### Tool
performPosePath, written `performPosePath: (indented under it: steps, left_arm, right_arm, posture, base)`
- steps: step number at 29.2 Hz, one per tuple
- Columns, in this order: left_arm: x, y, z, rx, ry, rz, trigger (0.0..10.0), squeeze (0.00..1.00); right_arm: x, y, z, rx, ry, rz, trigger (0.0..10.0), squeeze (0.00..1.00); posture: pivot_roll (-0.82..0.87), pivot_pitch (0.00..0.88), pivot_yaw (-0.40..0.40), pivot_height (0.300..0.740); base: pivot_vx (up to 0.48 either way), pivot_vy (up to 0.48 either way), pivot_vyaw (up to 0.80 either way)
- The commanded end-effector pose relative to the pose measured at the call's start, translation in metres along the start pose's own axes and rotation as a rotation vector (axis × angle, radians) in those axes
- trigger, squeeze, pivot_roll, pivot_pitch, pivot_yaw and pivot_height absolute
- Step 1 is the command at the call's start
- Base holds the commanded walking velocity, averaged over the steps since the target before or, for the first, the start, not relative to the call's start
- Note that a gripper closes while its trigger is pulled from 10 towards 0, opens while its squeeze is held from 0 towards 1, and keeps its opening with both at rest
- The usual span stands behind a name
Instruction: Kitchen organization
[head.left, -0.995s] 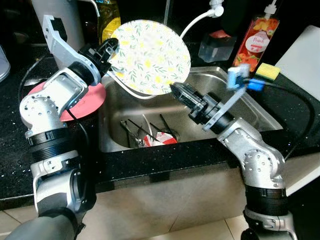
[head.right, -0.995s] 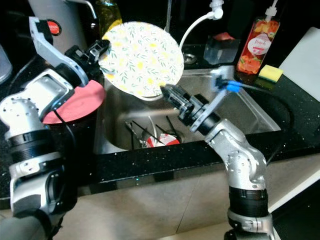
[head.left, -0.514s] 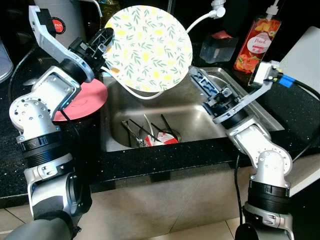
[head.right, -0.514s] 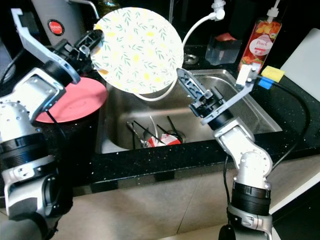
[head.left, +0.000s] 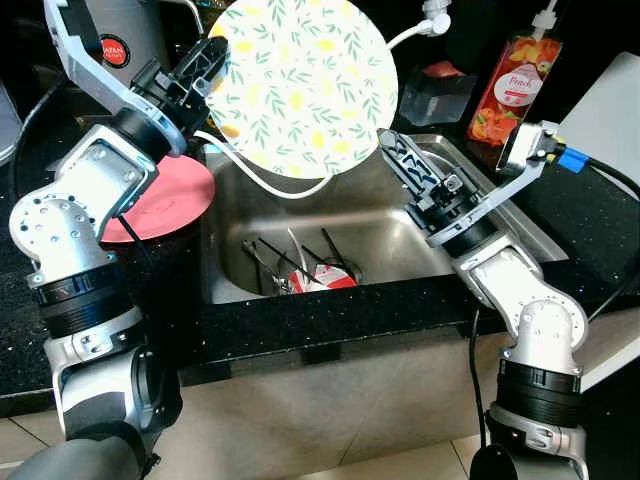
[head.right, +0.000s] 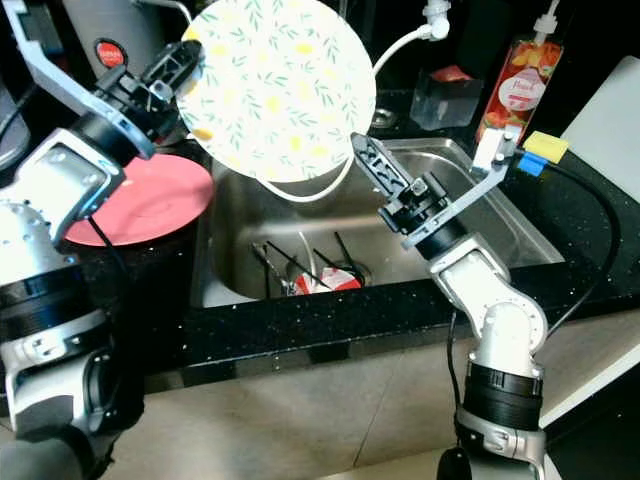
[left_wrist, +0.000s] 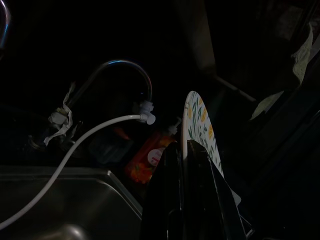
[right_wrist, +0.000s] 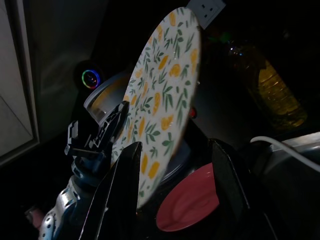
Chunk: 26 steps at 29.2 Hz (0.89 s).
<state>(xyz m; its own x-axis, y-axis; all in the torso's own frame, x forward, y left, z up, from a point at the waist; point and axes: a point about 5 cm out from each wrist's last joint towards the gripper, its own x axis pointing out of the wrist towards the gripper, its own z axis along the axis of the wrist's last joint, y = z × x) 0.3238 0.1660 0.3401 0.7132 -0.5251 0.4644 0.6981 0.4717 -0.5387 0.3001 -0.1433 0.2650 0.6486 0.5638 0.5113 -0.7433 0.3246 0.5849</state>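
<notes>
My left arm is raised, its jaws (head.left: 212, 62) clamped on the floral plate's (head.left: 305, 88) 9 o'clock rim above the sink (head.left: 500, 215). My right jaws (head.left: 400, 160) are spread, empty, angled toward its lower edge.

We see our two silver jointed arms with ribbed black collars, black cables and black two-fingered grippers.

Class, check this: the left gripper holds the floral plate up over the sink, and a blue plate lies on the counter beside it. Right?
Not quite. The plate on the counter is pink, not blue, as the left eye view shows. The left gripper does hold the floral plate up over the sink.
</notes>
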Motion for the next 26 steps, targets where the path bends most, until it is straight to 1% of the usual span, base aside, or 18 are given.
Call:
performPosePath:
  steps: [1,10,11,12,14,15,20,26]
  left_arm:
    - [-0.002,-0.003,0.002,0.02,0.005,-0.02,10.0,0.0]
    - [0.002,-0.004,-0.014,0.011,0.06,-0.005,10.0,0.0]
    - [0.002,-0.004,-0.015,0.012,0.067,-0.004,10.0,0.0]
    - [0.002,-0.004,-0.016,0.013,0.073,-0.003,10.0,0.0]
    - [0.002,-0.004,-0.016,0.013,0.074,-0.003,10.0,0.0]
    - [0.001,-0.003,-0.016,0.016,0.076,-0.002,10.0,0.0]
    - [-0.001,-0.001,-0.015,0.025,0.08,0.004,10.0,0.0]
    - [-0.002,0.0,-0.015,0.031,0.08,0.009,10.0,0.0]
  right_arm:
    - [-0.001,-0.002,-0.002,0.03,0.01,-0.01,10.0,0.0]
    - [0.001,0.005,-0.009,0.038,0.038,0.037,10.0,0.0]
    - [0.001,0.005,-0.01,0.039,0.042,0.041,8.2,0.0]
    - [0.001,0.006,-0.012,0.045,0.055,0.048,4.0,0.0]
    - [0.001,0.006,-0.012,0.047,0.058,0.049,4.0,0.0]
    - [0.001,0.007,-0.014,0.055,0.067,0.056,0.0,0.0]
    - [0.0,0.009,-0.016,0.074,0.075,0.075,0.0,0.0]
    - [0.0,0.007,-0.016,0.084,0.063,0.069,0.0,0.0]
  posture:
    - [0.05,0.0,-0.041,0.74]
    - [0.04,0.0,-0.041,0.74]
    - [0.04,0.0,-0.043,0.74]
    - [0.04,0.0,-0.043,0.74]
    - [0.04,0.0,-0.043,0.74]
    - [0.04,0.0,-0.043,0.74]
    - [0.04,0.0,-0.043,0.74]
    - [0.04,0.0,-0.043,0.74]
  base:
    - [0.0,0.0,0.0]
    - [0.0,0.0,0.0]
    - [0.0,0.0,0.0]
    - [0.0,0.0,0.0]
    - [0.0,0.0,0.0]
    - [0.0,0.0,0.0]
    - [0.0,0.0,0.0]
    - [0.0,0.0,0.0]
